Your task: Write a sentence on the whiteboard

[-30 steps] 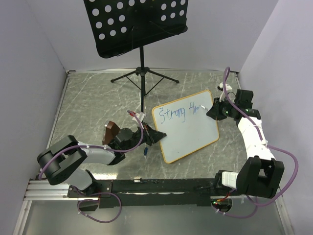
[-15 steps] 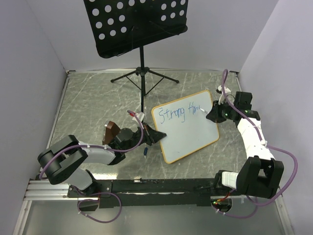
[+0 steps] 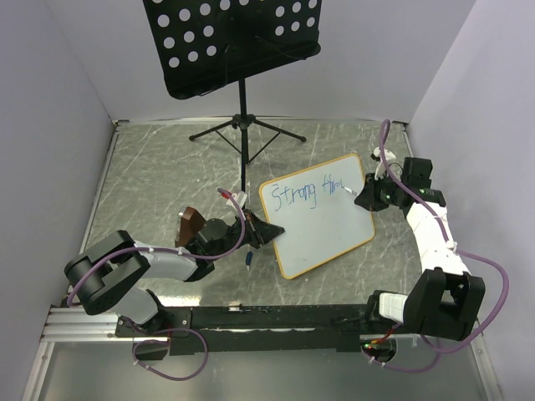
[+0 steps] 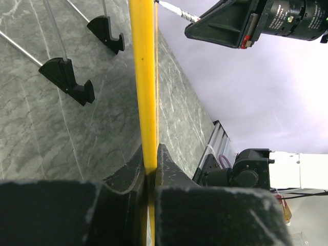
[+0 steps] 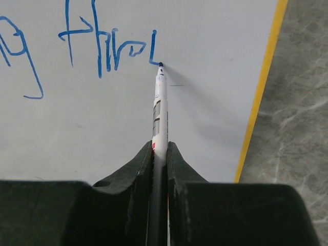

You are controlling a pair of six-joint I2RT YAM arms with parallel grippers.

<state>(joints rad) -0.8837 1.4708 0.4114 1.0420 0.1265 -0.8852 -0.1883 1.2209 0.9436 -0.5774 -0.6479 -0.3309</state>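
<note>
Grey marbled table (image 3: 167, 175), walled in pale lilac, shown from above and from both wrists. Whiteboard (image 3: 326, 230): near the table's centre, turned at an angle, with a tan-orange frame all round. Left gripper (image 3: 269, 230): jaws pinched together on the whiteboard's left edge, the frame clamped between both fingers (image 4: 134, 169). Right gripper (image 3: 361, 198): at the whiteboard's upper right corner, jaws clamped on a slim white marker (image 5: 160, 107) whose blue tip touches the board surface. Sentence (image 3: 305, 195): one blue handwritten line along the whiteboard's far edge, reading "Strong" and then an unfinished word; the marker tip rests at the end of its last stroke. Black perforated music stand (image 3: 230, 38): on its tripod beyond the whiteboard's far edge.
</note>
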